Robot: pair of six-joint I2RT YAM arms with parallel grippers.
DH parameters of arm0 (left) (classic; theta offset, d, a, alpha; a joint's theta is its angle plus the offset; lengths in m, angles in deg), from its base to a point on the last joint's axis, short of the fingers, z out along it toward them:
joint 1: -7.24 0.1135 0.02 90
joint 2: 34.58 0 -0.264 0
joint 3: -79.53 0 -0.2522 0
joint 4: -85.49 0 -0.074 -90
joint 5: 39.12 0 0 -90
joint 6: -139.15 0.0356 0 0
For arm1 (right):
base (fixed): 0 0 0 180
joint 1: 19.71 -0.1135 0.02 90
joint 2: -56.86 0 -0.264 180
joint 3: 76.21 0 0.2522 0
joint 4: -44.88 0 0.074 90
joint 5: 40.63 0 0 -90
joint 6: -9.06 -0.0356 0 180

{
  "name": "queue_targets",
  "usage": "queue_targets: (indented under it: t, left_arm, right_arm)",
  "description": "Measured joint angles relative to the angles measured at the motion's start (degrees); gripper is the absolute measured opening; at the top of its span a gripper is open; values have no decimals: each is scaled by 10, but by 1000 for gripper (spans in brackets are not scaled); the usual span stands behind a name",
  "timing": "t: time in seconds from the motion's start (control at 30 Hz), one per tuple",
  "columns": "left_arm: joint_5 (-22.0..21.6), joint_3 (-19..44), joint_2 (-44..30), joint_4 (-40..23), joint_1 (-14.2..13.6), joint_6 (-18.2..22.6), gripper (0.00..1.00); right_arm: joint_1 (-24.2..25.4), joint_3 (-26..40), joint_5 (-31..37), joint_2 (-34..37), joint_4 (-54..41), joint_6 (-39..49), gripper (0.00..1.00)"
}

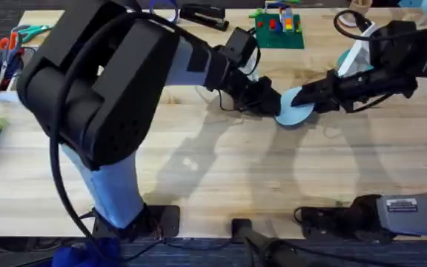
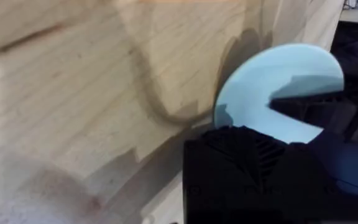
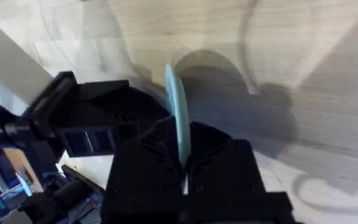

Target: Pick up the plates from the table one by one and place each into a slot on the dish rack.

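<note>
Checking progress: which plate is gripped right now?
The light blue round plastic plate, pinched edge-on in the right gripper; the teal plate is farther back.

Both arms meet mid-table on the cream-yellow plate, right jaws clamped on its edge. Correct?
Not quite: the plate is light blue, not cream-yellow, as the left wrist view shows. The rest holds: both arms meet on it mid-table, and the right gripper has its jaws clamped on its edge.

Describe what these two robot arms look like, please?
Both arms are mostly black. The left arm has bulky rounded black joints, a pale blue-grey lower section and a black cable looping beside it. The right arm is slimmer, with a white section. The right base carries a white label. The fingers are black and ribbed.
</note>
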Motion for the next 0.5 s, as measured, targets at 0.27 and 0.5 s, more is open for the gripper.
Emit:
queue_targets:
  t: [0.27, 0.5]
  left_arm:
    - [-10, 30, -15, -34, 11, 7, 38]
    - [-15, 78, -12, -115, 20, 48, 39]
  right_arm:
    - [-1, 6, 32, -30, -42, 9, 34]
    - [-2, 35, 43, -44, -44, 18, 31]
